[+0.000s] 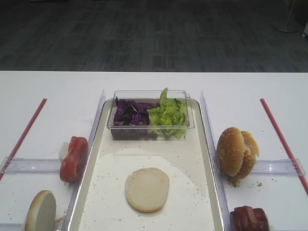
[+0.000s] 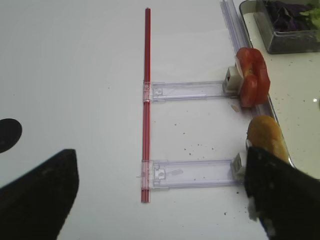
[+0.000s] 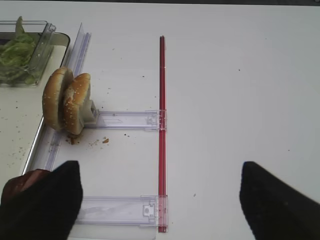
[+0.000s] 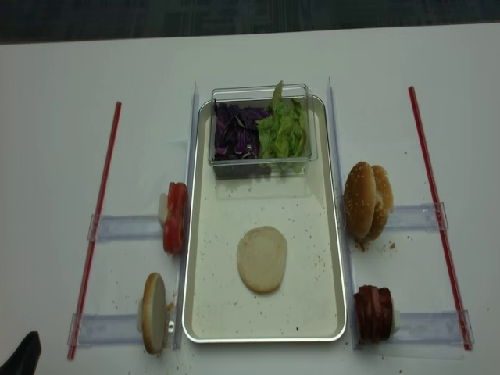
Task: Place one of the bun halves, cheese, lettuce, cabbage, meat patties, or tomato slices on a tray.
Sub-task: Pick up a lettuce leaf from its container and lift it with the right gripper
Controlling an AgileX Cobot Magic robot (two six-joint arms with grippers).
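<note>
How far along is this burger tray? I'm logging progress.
Done: one pale bun half lies flat on the tray. In hand: nothing; the right gripper and left gripper hang open over bare table. Left: lettuce and cabbage sit in the tub, tomato slices and patties stand outside.

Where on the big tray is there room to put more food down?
The tray has bare floor around the pale bun half: between it and the clear tub, on both sides, and along the near rim. The far end is crowded by the tub.
</note>
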